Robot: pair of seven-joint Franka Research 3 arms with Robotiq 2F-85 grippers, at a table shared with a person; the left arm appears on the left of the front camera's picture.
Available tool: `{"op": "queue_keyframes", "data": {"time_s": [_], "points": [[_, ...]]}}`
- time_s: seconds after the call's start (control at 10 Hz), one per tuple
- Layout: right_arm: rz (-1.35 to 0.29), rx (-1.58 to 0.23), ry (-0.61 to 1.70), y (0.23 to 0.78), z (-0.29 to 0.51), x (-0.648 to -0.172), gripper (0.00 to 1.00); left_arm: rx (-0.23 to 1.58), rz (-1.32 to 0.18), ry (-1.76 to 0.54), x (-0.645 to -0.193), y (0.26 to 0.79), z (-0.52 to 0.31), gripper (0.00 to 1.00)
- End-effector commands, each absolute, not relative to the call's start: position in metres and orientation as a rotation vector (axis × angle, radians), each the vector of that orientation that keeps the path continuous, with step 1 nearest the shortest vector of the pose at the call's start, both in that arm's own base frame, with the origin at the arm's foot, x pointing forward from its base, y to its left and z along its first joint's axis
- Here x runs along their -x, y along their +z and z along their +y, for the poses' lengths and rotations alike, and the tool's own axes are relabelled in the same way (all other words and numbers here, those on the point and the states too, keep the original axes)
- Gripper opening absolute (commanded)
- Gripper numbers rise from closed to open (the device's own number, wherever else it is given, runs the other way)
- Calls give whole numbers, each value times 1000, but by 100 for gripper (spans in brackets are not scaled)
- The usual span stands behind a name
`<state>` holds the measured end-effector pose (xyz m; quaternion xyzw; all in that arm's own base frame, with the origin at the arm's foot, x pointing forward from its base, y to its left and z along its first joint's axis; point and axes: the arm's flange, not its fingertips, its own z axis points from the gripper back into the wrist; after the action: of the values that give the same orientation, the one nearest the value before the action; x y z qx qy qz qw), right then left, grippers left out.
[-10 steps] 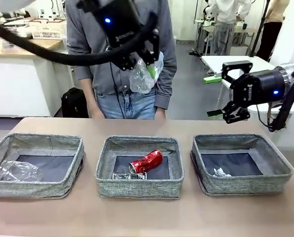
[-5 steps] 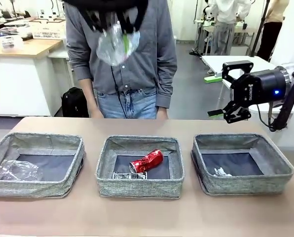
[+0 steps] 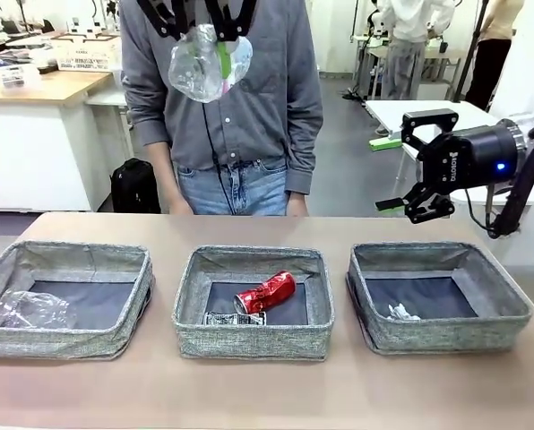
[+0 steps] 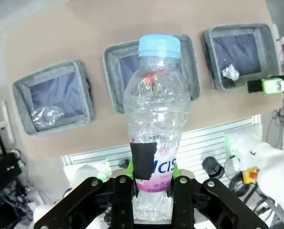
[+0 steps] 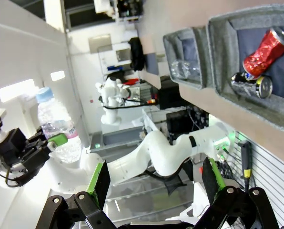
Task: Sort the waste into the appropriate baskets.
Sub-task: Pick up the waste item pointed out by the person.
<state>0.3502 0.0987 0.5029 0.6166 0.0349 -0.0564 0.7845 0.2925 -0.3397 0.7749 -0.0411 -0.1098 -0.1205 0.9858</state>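
The tan counter (image 3: 267, 394) runs across the front view, smooth and evenly lit. Behind it a person in a grey shirt (image 3: 249, 98) and jeans stands at the far edge. To the left a white cabinet with a wooden top (image 3: 43, 90) carries a white crate (image 3: 86, 52) and small clutter, and a black backpack (image 3: 135, 186) sits on the floor beside it. The floor (image 3: 343, 170) is grey. On the right stands a white table (image 3: 410, 112), with two more people (image 3: 410, 45) farther back near other desks. Bright, even indoor light.
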Motion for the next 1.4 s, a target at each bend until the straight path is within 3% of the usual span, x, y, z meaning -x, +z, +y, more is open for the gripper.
{"op": "queue_keyframes", "data": {"time_s": [0.0, 0.3, 0.4, 0.5, 1.3], "points": [[78, -1346, -129, 505, 100, -350, 100, 150, -164, -213, -296, 771, -337, 24], [78, -1346, -129, 505, 100, -350, 100, 238, -7, 25, -306, 762, -366, 24], [78, -1346, -129, 505, 100, -350, 100, 243, -15, 51, -306, 759, -369, 24], [78, -1346, -129, 505, 100, -350, 100, 190, -65, -76, -308, 757, -355, 24], [78, -1346, -129, 505, 100, -350, 100, 190, -65, -76, -308, 757, -355, 24]]}}
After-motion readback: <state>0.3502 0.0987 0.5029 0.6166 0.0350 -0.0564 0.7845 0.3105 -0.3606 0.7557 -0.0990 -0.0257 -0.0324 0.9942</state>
